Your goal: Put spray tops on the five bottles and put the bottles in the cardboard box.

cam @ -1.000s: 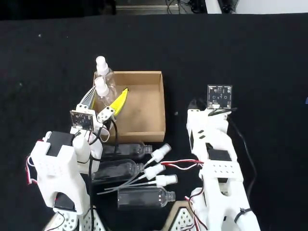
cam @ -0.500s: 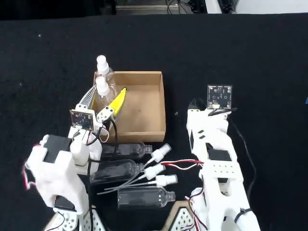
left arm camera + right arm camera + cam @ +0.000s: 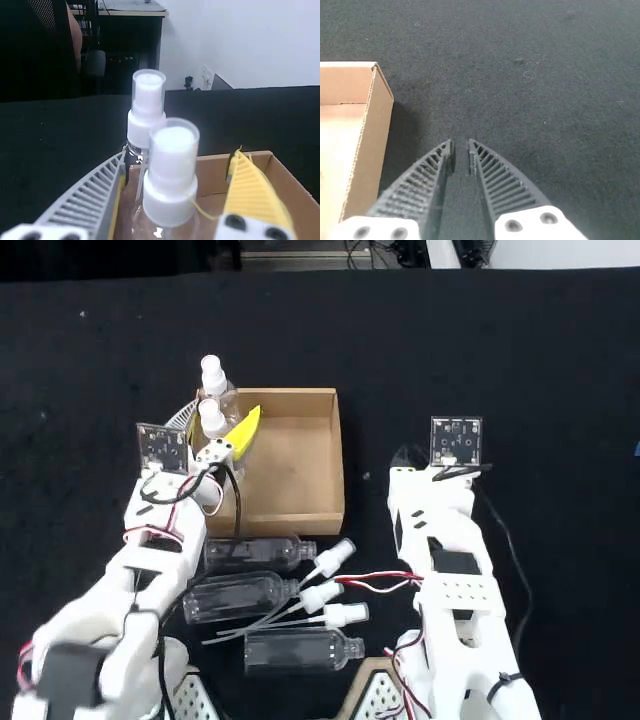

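Light's coming straight down from overhead, flat and even. The black cloth just drinks it up: matte, not a hint of glare. The cardboard box shows bright, with a soft shadow along its inner walls, and from the right wrist a dark shadow pools on the cloth beside its outer wall. From the left wrist, the white wall glows, the near bottle has a white cap that's close to washed out, and part of the room beyond sits dim. The clear bottles lying on the cloth catch small glints.
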Controlling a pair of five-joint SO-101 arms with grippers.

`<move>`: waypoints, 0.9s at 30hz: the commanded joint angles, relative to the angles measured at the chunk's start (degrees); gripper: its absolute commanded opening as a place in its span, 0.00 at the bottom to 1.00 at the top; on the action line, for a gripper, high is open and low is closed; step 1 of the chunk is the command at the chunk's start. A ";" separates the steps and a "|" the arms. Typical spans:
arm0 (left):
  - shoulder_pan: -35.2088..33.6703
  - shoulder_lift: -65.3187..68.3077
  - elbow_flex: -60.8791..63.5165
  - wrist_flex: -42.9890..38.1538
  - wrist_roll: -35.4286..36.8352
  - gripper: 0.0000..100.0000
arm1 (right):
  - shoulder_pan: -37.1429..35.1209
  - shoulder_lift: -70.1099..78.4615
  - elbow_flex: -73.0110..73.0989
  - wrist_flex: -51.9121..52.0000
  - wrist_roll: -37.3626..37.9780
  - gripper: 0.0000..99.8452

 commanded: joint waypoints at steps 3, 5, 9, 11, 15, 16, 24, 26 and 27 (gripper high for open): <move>-0.57 -16.26 -4.97 17.85 0.09 0.30 | -2.37 -2.07 -0.13 -1.76 0.35 0.03; -0.57 -19.96 -8.04 24.18 0.18 0.30 | -2.64 -2.07 -0.04 -1.76 0.35 0.03; -0.57 -25.93 -13.49 36.75 0.18 0.29 | -2.64 -2.07 -0.04 -1.76 0.35 0.03; -0.57 -28.31 -16.31 42.64 0.18 0.29 | -2.64 -2.07 -0.04 -1.76 0.35 0.03; -0.66 -31.03 -22.81 53.01 0.18 0.29 | -2.64 -2.07 -0.04 -1.76 0.35 0.03; -0.66 -31.38 -24.40 55.82 0.18 0.29 | -2.64 -2.07 -0.04 -1.76 0.35 0.03; -0.66 -32.26 -38.11 79.03 0.18 0.06 | -2.64 -2.07 -0.04 -1.76 0.35 0.03; -0.57 -32.26 -43.74 84.66 0.18 0.04 | -2.64 -2.07 -0.04 -1.76 0.35 0.03; -0.57 -32.26 -45.85 87.74 0.18 0.07 | -2.64 -2.07 -0.04 -1.76 0.35 0.03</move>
